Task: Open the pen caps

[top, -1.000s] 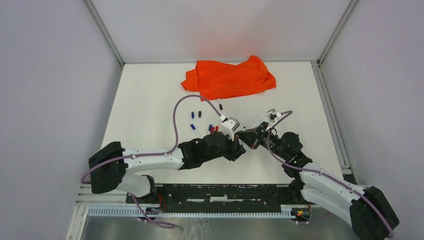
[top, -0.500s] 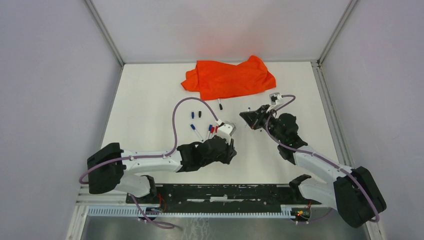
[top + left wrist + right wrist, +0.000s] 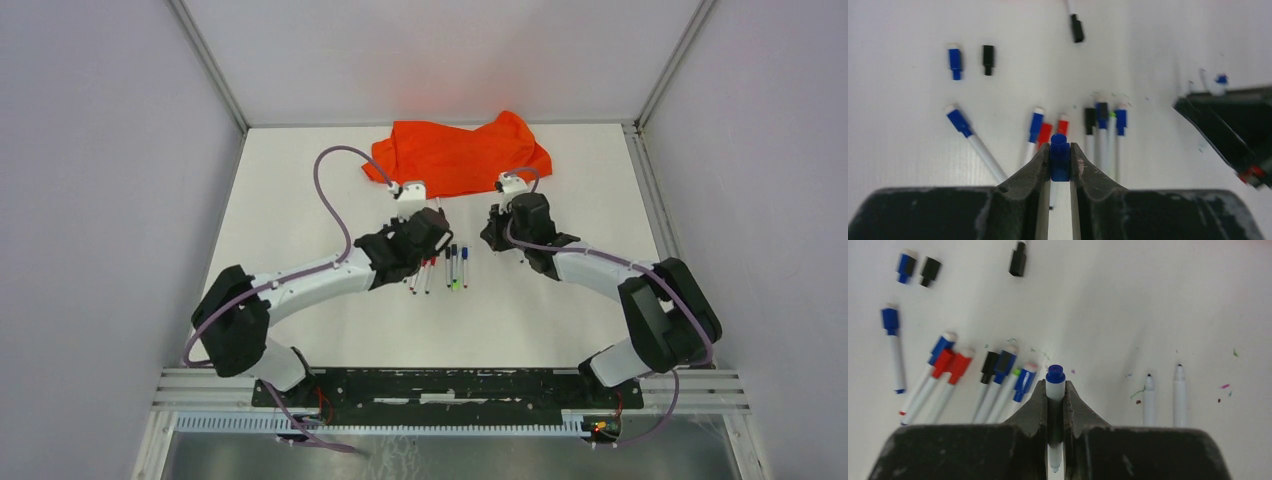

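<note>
My left gripper (image 3: 1060, 156) is shut on a small blue pen cap (image 3: 1060, 159), held above the table. My right gripper (image 3: 1055, 390) is shut on a thin white pen barrel (image 3: 1055, 382) with a blue end, no cap on it. In the top view the left gripper (image 3: 432, 228) and right gripper (image 3: 493, 230) are apart, just in front of the orange cloth. Several capped pens (image 3: 1103, 120) lie side by side under them, also seen from the top (image 3: 445, 268). Loose blue (image 3: 954, 61) and black (image 3: 988, 59) caps lie farther off.
The orange cloth (image 3: 460, 155) lies crumpled at the back of the white table. Two uncapped white barrels (image 3: 1149, 400) lie right of the right gripper. A black cap (image 3: 1018, 262) lies near the cloth. Grey walls close in both sides.
The two grippers were together near the table's front, then pulled apart. Both arms have swung back toward the cloth, uncovering the row of capped pens.
</note>
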You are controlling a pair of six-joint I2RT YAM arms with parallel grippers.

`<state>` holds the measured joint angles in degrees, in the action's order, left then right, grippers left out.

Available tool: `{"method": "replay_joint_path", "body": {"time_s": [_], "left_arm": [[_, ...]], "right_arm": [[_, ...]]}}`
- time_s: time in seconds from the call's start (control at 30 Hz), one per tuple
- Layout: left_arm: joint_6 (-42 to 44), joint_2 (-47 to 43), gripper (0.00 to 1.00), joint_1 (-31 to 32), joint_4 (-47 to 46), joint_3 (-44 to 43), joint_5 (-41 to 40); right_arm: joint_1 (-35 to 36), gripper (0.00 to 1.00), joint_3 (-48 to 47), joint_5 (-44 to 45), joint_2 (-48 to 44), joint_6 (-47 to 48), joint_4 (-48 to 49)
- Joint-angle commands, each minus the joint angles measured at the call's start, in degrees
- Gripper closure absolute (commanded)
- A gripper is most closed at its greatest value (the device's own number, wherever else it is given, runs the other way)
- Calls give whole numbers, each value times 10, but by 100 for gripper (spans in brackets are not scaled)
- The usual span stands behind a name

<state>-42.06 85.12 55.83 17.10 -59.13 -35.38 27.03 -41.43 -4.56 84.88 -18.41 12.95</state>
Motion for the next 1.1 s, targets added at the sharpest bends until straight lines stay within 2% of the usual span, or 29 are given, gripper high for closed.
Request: {"method": "replay_joint_path", "body": {"time_s": [0.0,0.33,0.7,1.07], "left_arm": [[-16,46,92,-82,46,-33,53],[39,177,84,-163,114,-160,94],[57,265,77,-212,118,-203,118],[68,309,75,-222,117,-241,124]], "right_arm": [[8,100,-42,65,28,71,-74],[9,100,-69,107,73,115,-125],[10,98,-69,128,98,137,-128],[10,94,-54,149,111,155,-128]]}}
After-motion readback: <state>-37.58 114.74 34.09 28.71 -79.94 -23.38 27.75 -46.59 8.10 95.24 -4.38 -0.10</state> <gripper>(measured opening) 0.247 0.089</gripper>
